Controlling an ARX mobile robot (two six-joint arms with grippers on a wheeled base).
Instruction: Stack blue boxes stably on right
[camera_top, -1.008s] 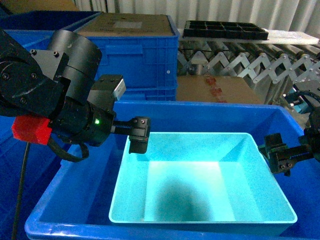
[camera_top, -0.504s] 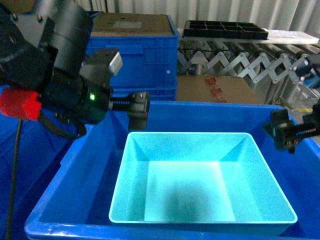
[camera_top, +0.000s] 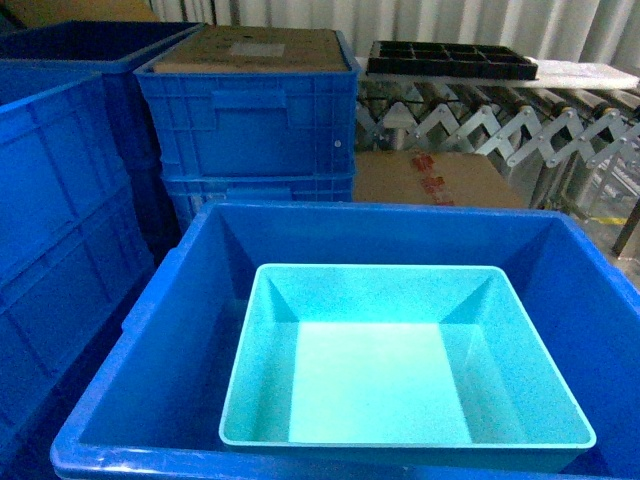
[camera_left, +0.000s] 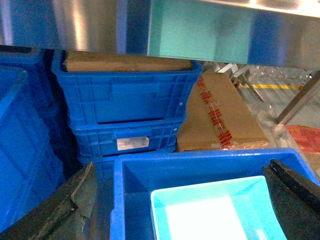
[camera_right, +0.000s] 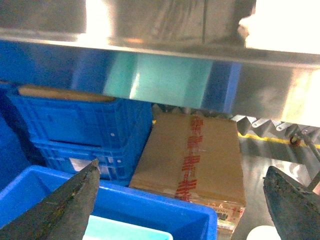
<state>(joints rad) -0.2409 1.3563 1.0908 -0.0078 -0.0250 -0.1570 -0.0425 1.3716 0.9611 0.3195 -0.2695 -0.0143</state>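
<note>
Gaping wide, each tool (camera_left: 180, 210) (camera_right: 182, 210) holds and touches nothing.

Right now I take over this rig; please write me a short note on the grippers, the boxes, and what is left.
Left gripper: open, empty, raised above the tubs.
Right gripper: open, empty, also raised.
Turquoise tub sits level inside the royal-blue tub, not touching its left wall.
Done: the tubs are nested and released.
Left: probably only check that the stack is steady; neither arm shows in the head view.
</note>
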